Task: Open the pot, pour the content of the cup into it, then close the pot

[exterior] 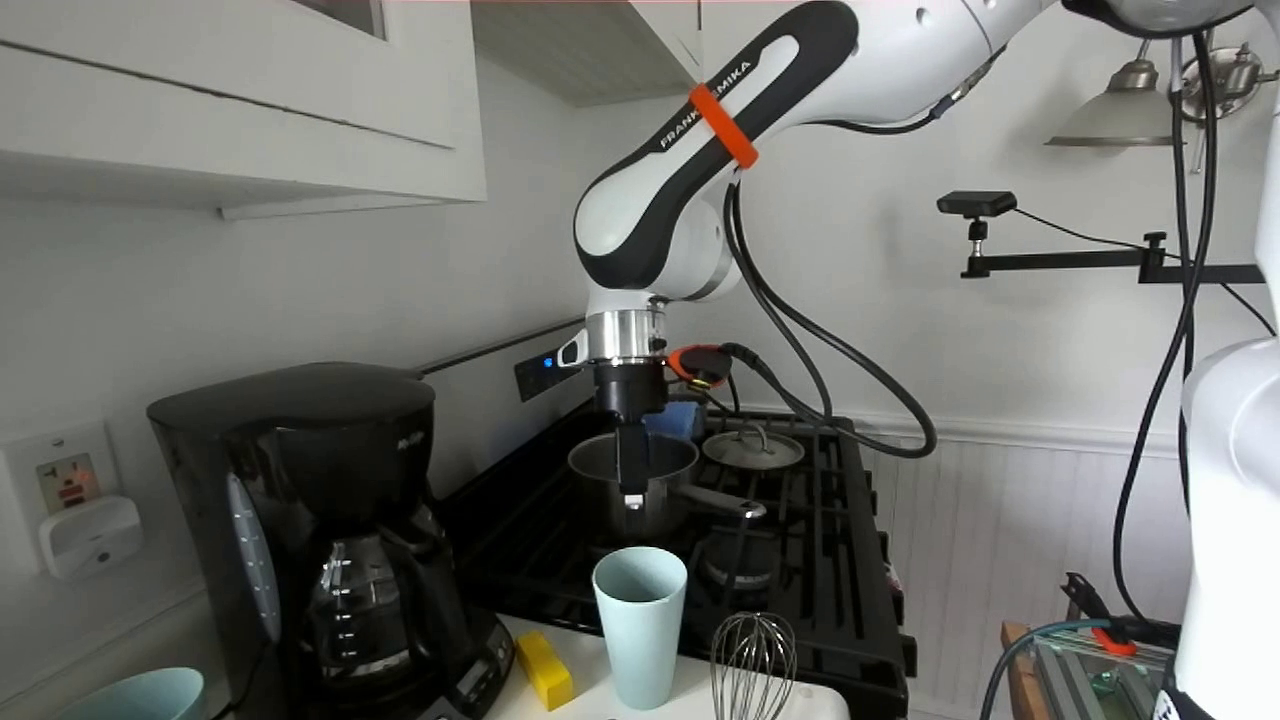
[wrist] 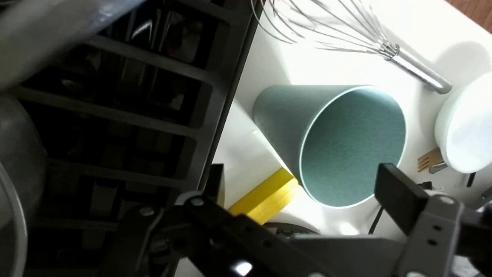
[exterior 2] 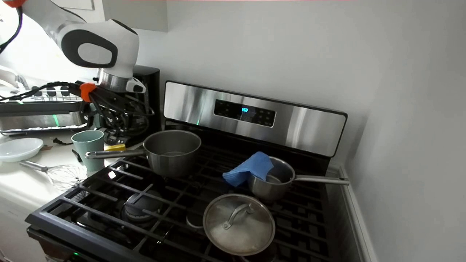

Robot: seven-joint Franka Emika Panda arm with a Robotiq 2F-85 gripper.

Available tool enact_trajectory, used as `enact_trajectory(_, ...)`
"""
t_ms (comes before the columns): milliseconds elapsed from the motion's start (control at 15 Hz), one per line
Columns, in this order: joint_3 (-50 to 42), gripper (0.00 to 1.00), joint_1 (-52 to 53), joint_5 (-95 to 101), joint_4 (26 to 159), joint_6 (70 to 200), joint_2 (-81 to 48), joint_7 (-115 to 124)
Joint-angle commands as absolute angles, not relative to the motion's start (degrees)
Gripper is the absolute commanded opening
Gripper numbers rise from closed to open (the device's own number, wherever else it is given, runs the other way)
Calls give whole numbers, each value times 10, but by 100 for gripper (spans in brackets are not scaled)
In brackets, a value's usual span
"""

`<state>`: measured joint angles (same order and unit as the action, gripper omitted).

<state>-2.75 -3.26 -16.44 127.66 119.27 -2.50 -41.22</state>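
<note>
Near the counter (wrist: 423, 23) edge, the cup (exterior: 641, 640) is judged light and stiff; jaws are apart, its upper wall should be gripped

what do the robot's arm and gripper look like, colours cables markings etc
The arm is white with black panels, pale lettering partly covered by an orange band, and a silver wrist collar. Black cables hang in loops. The gripper is mostly black, with grey linkage and two blocky dark fingertips.
</note>
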Motion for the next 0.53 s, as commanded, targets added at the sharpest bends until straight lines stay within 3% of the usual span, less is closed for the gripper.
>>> enact_trajectory(0,-17,98,-31,-187,1282,1223,-44,-449)
enact_trajectory(133,-12,73,-33,-190,1280,1232,-53,-459)
enact_trajectory(467,-4,38,-36,-198,1277,1233,-66,-476)
